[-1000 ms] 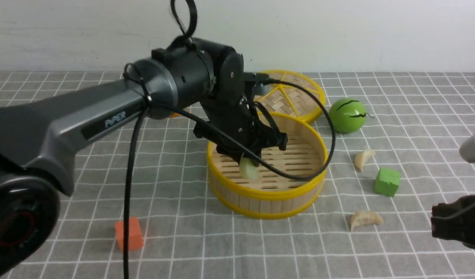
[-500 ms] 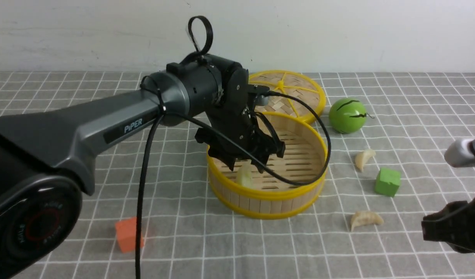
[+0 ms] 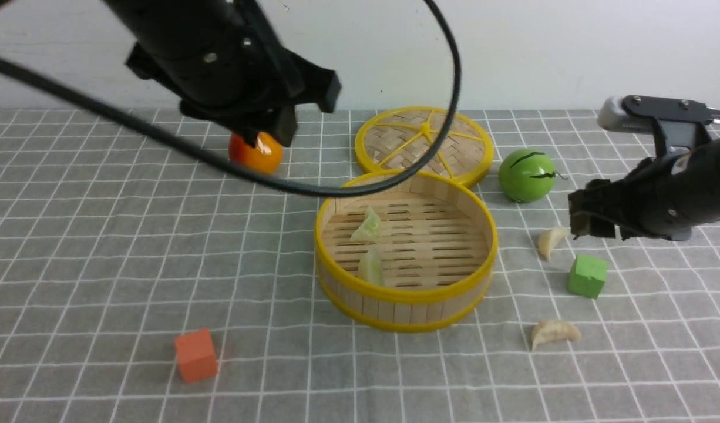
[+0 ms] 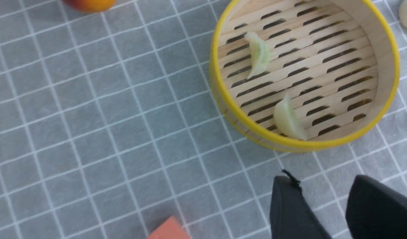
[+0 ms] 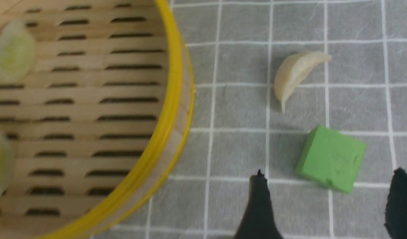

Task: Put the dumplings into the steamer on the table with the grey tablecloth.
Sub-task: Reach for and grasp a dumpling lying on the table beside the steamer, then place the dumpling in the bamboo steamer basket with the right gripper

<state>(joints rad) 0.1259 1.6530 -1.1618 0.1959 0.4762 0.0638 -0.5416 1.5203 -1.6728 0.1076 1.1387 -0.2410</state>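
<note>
Two green dumplings point(image 3: 369, 226) point(image 3: 372, 267) lie in the steamer point(image 3: 404, 294). Two cream dumplings point(image 3: 551, 241) point(image 3: 554, 333) lie on the cloth point(image 3: 131, 247) to its right. The left gripper point(image 4: 323, 186) hangs high, jaws partly apart, empty. The right gripper point(image 5: 329, 176) hovers near the farther cream one and the green cube point(image 5: 331, 157), wide open, empty.

the left arm point(image 3: 207, 53) reaches in from the upper left, held high, with the left hand point(image 3: 301, 111) tilted downward. in its wrist view the two dark fingers point(image 4: 289, 212) stand a little apart, nothing between them. the right arm point(image 3: 683, 194) comes in low from the right. the right hand point(image 3: 580, 217) points leftward, its fingers point(image 5: 256, 209) spread wide and empty.
</note>
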